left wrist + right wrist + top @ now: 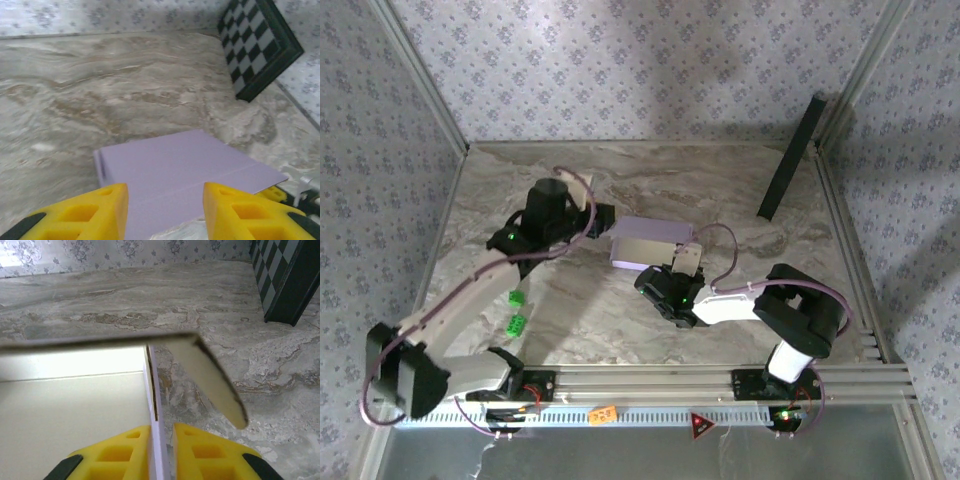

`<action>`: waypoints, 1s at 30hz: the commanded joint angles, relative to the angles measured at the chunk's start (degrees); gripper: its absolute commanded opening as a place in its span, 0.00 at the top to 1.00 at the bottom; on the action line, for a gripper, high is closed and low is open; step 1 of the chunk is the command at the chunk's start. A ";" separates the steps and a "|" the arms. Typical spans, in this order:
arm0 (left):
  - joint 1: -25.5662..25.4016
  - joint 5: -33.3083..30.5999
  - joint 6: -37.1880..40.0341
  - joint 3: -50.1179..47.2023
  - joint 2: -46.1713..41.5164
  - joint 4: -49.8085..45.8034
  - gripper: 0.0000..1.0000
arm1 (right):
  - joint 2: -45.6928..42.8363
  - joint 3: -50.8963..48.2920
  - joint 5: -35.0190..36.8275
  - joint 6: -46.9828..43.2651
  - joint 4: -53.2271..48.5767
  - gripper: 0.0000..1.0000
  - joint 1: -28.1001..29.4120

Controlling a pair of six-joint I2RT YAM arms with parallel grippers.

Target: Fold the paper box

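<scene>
The paper box (650, 243) is seen lying on the marbled table (740, 200), a flat lavender rectangle between the two grippers. From above, its lavender top and some of its pale beige inside can be made out. In the left wrist view the same top (185, 170) is shown close up, with a faint crease across it and a short wall at its left end. The pale beige inside (75, 405) is revealed by the right wrist view, along with a rounded beige flap (210, 380) angled out from the box's corner.

The left gripper (164, 192) is held at the box's left end, its yellow fingers (95, 210) partly open over the lavender top and clamping nothing. The right gripper (161, 432) is set at the box's near right corner. A thin lavender wall stands between its fingers (210, 452), which are parted narrowly, with a slim gap left on one side.

Beyond the box to the right, a black board (792, 158) is leaned against the corner of the wall, and its checkered face (255, 47) is shown by the wrist cameras. Two green blocks (516, 323) are left well to the left of the box, nearer the arm bases.
</scene>
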 commanded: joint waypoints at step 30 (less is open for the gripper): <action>0.56 16.67 -1.26 1.87 19.02 -5.23 0.61 | -31.94 3.68 -17.22 -10.74 -33.99 0.47 -7.81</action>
